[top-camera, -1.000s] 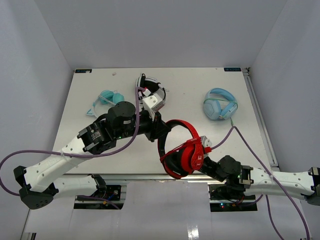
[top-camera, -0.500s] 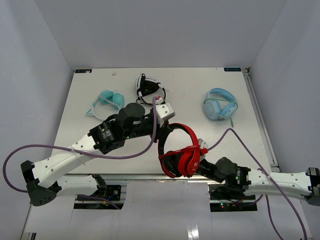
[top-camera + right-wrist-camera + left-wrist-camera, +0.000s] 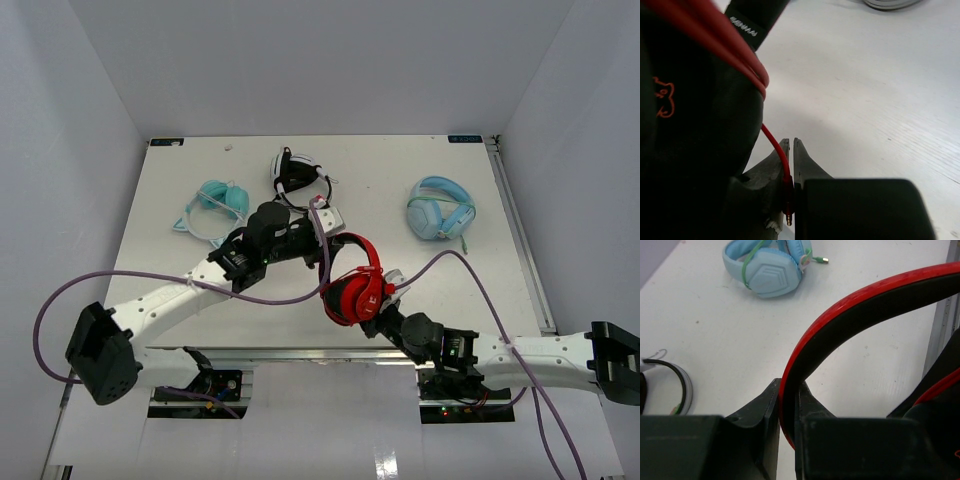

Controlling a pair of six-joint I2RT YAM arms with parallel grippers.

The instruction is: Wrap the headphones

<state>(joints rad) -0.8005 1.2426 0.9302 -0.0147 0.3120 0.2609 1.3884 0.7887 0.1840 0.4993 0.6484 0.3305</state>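
The red headphones point(image 3: 352, 283) with black pads are held above the table's near middle. My left gripper point(image 3: 328, 243) is shut on the red headband point(image 3: 840, 320), which passes between its fingers point(image 3: 765, 405). My right gripper point(image 3: 385, 300) is shut on the thin red cable point(image 3: 774, 145) just above its gold plug tip point(image 3: 789, 219), right beside the black ear cup point(image 3: 695, 100). Several turns of red cable point(image 3: 715, 45) lie across that cup.
A black-and-white pair point(image 3: 297, 172) lies at the back middle, a teal pair point(image 3: 213, 203) at the back left, and a light-blue pair point(image 3: 438, 210) at the right, also in the left wrist view point(image 3: 771, 267). A metal rail point(image 3: 520, 230) runs along the right edge.
The left gripper moved down with the headband. The headphones turned and sank toward the table's middle. The right gripper moved down with the cable end.
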